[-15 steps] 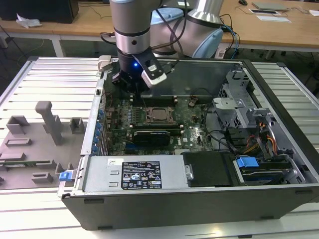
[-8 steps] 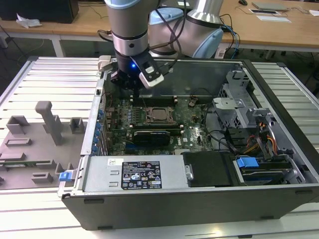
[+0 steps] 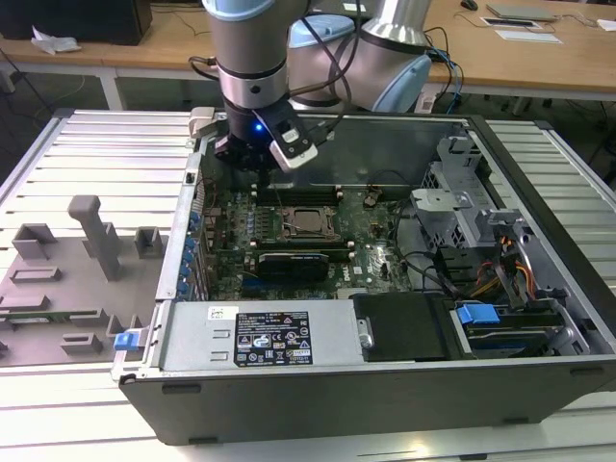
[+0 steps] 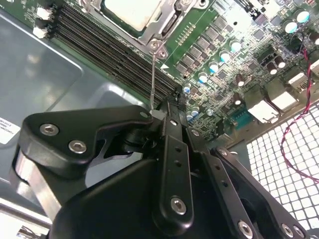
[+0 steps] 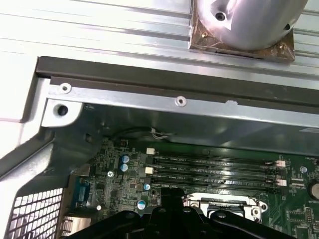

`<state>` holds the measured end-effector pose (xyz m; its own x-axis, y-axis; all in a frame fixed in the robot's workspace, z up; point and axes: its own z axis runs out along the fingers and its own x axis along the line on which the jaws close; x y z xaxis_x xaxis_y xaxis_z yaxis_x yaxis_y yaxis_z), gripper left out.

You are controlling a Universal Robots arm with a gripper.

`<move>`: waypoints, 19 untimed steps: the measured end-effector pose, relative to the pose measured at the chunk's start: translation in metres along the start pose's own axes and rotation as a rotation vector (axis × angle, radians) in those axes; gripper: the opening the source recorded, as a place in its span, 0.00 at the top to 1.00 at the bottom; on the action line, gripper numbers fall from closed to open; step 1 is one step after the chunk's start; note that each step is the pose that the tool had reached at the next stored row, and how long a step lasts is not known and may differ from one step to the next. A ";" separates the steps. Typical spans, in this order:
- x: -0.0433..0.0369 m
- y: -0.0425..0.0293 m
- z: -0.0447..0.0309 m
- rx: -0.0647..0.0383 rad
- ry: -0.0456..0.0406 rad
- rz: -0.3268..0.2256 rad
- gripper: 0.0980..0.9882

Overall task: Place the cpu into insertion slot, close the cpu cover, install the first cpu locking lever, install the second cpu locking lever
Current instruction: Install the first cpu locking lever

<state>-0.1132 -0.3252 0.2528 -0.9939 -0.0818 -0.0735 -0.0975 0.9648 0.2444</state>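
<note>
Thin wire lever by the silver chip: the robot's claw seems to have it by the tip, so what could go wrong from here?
1. The gripper pinches the locking lever only at its very tip, so it may slip free and spring back toward the cpu.
2. The fingers sit close above the memory slots and small capacitors, so a sideways drift could knock or scrape them.

No readable text, label [image 3: 274, 337] on power supply [image 3: 192, 342] at lower centre of exterior view, print illegible
</note>
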 end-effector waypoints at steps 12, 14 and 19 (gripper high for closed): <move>-0.0358 -0.0076 0.0030 0.000 0.0006 0.000 0.99; -0.0419 -0.0094 0.0034 0.000 0.0010 0.000 0.99; -0.0559 -0.0127 0.0045 0.000 0.0016 0.000 0.99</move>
<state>-0.0562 -0.3318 0.2495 -0.9940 -0.0819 -0.0719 -0.0971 0.9648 0.2445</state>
